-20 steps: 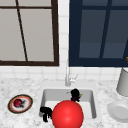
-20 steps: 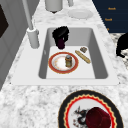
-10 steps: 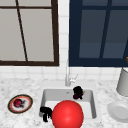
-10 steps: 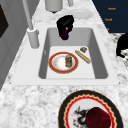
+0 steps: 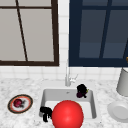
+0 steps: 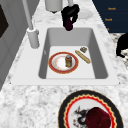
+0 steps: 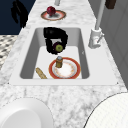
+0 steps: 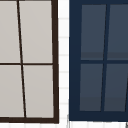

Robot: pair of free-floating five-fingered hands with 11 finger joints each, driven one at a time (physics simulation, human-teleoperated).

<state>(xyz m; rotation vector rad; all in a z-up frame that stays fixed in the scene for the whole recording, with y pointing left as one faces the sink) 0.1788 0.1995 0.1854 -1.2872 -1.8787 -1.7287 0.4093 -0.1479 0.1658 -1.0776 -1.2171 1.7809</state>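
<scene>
Right hand: the right hand hangs over the sink's far right part, toward 1 o'clock from the basin's middle, fingers curled round a small dark red fruit with a greenish end.
Fruit: it is held in the air above the sink, well clear of the floor of the basin; in the left side view it shows as a dark red lump under the fingers.
Left hand: the left hand floats at the sink's near left corner, about 8 o'clock from the basin's middle, fingers pointing down; I cannot tell whether they are clenched.
Basin: a red-rimmed plate lies on the bottom with a small jar standing on it; a breadstick lies just beside it.
Counter: at 9 o'clock from the sink, a patterned plate carries a dark red fruit.
Faucet: the faucet stands at 12 o'clock.
</scene>
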